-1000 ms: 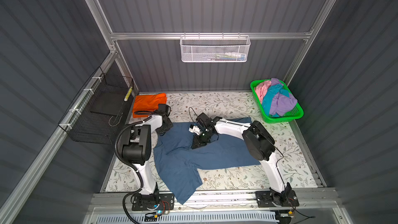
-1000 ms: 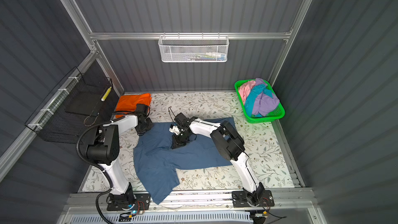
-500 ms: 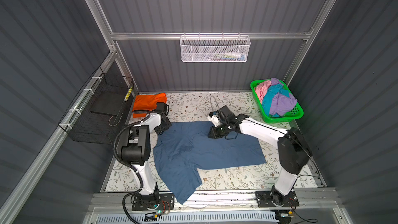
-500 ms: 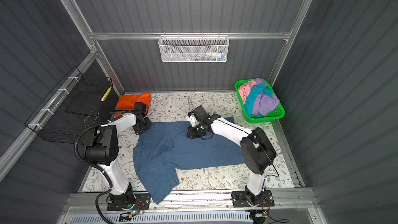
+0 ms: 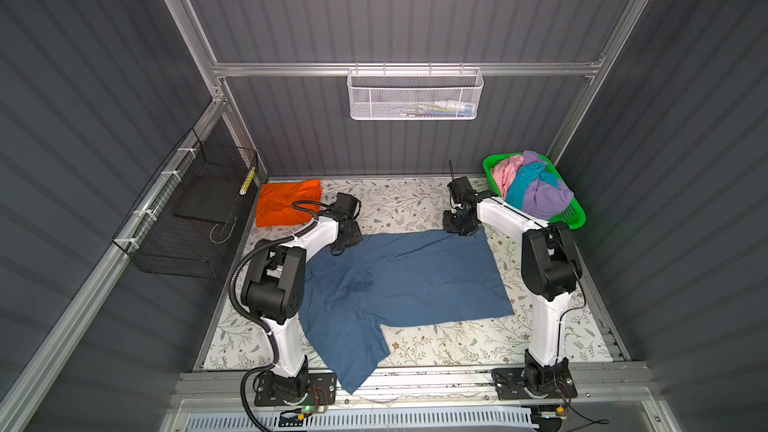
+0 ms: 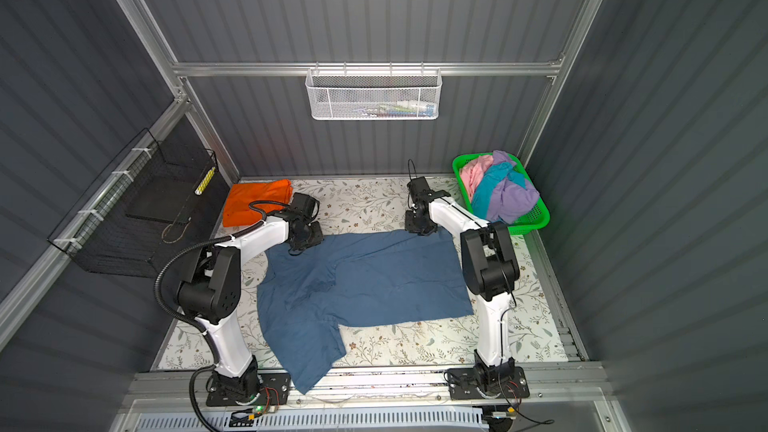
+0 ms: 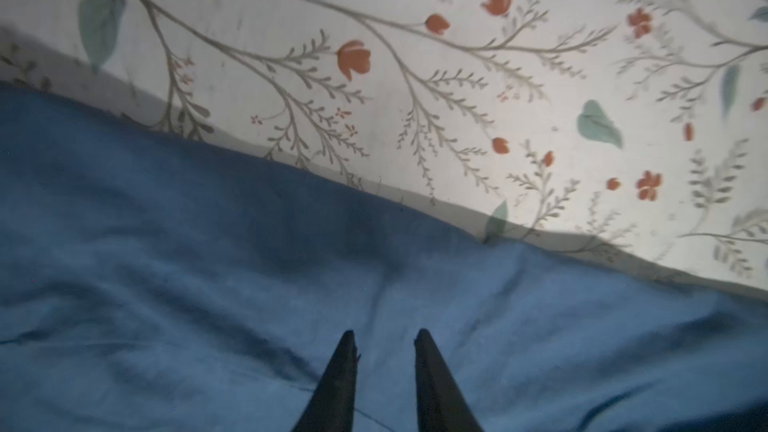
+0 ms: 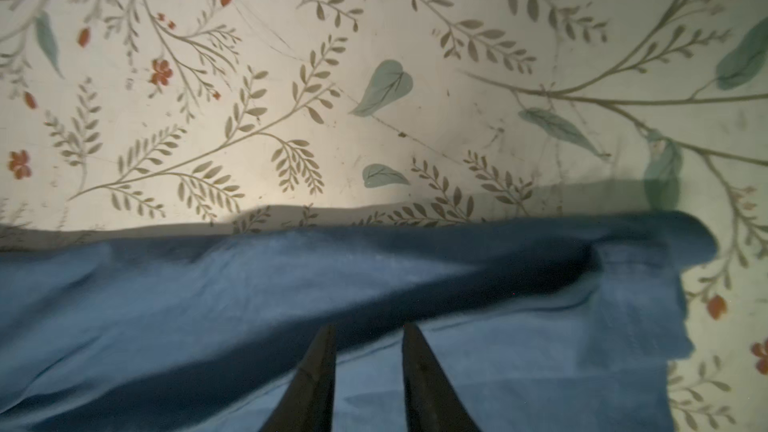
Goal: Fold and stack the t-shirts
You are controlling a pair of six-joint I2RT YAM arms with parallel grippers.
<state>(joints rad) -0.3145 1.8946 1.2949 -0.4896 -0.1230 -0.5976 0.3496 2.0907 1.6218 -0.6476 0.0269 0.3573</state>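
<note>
A dark blue t-shirt (image 5: 407,284) lies spread across the floral table (image 5: 457,342) in both top views, one sleeve hanging over the front rail. My left gripper (image 5: 343,245) hovers at the shirt's far left corner. In the left wrist view its jaws (image 7: 384,332) stand slightly apart over flat blue cloth (image 7: 208,284), holding nothing. My right gripper (image 5: 459,230) is at the far right corner, open (image 8: 368,326) above the cloth's hem (image 8: 457,251). A folded orange t-shirt (image 5: 286,201) lies at the far left. Pink, turquoise and lilac t-shirts (image 5: 532,189) are heaped in the basket.
The green lattice basket (image 5: 575,220) stands in the far right corner. A black wire rack (image 5: 187,209) hangs on the left wall and a white mesh basket (image 5: 415,93) on the back wall. Bare tablecloth shows between the two grippers and in front of the shirt.
My right gripper has travelled from the shirt's middle to its far right corner, passing over the spread cloth. Both grippers have parted their jaws and let go of the cloth.
</note>
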